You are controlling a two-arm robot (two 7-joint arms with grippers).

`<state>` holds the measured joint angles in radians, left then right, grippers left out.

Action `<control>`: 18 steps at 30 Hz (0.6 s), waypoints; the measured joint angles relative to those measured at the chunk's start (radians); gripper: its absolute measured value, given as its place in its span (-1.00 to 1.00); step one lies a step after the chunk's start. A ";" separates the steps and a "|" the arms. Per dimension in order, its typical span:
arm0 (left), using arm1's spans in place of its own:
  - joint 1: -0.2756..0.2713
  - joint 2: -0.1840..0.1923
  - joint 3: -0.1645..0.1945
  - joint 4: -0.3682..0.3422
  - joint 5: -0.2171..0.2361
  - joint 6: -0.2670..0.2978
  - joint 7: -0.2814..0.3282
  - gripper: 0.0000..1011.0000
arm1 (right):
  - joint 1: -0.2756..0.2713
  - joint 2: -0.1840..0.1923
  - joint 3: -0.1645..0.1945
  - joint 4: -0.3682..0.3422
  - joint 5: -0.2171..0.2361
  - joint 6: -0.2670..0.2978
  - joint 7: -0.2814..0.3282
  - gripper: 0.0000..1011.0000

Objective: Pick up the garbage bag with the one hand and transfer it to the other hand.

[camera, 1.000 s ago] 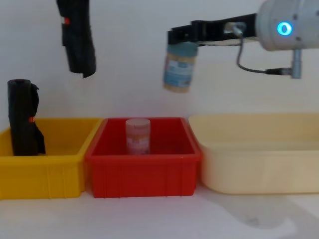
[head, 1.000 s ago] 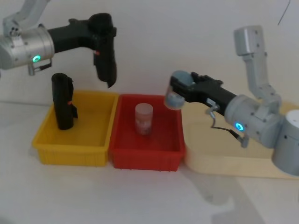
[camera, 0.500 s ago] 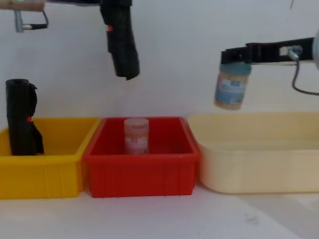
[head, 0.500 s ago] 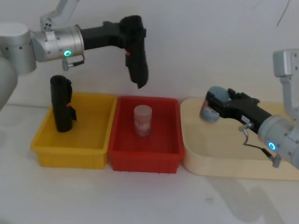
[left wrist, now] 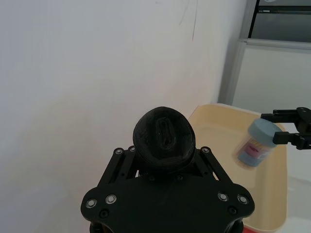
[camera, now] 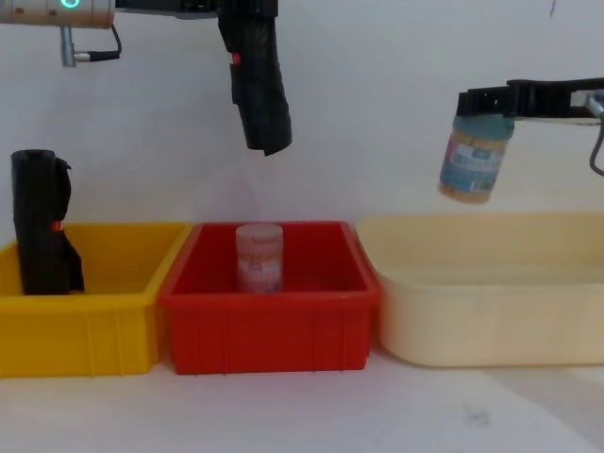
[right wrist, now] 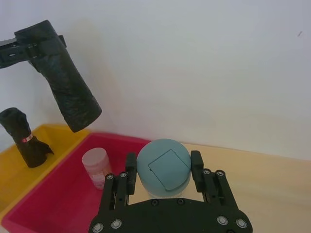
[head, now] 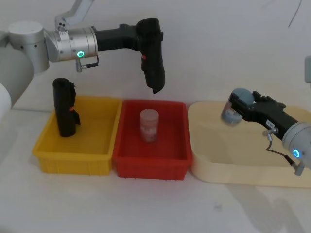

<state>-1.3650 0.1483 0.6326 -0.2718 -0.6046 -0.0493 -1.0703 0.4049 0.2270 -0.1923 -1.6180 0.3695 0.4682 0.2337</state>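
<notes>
Upper centre of head frame: left gripper [head: 146, 35], jaws pinching the top of the bag [head: 154, 73]. The bag hangs near upright in the air, lower end tilted slightly right, above the red bin [head: 150, 166] and clear of it. Right of frame: right gripper [head: 243, 103], jaws clamped on a blue-lidded jar [head: 231, 115], over the cream tray [head: 228, 171]. Grippers well apart. A second black roll [head: 64, 109] stands in the yellow bin [head: 73, 162]. Pale canister [head: 149, 124] upright in red bin. All on the desk [head: 146, 208].
</notes>
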 joint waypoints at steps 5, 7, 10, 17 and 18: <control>-0.027 -0.019 0.016 0.057 -0.009 -0.019 -0.021 -0.29 | 0.004 -0.001 0.002 0.015 0.004 -0.011 -0.005 0.30; -0.031 -0.022 0.018 0.066 -0.011 -0.023 -0.025 -0.29 | 0.010 -0.002 0.000 0.026 0.004 -0.015 -0.008 0.30; -0.041 -0.029 0.023 0.086 -0.015 -0.030 -0.034 -0.29 | 0.022 -0.005 -0.006 0.050 0.001 -0.019 -0.016 0.30; -0.056 -0.040 0.032 0.120 -0.020 -0.043 -0.047 -0.29 | 0.063 -0.015 -0.030 0.128 -0.029 -0.023 -0.041 0.30; -0.056 -0.040 0.032 0.120 -0.020 -0.043 -0.047 -0.29 | 0.076 -0.018 -0.037 0.151 -0.038 -0.024 -0.048 0.30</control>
<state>-1.4212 0.1085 0.6648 -0.1522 -0.6246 -0.0919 -1.1170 0.4809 0.2089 -0.2295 -1.4668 0.3311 0.4446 0.1861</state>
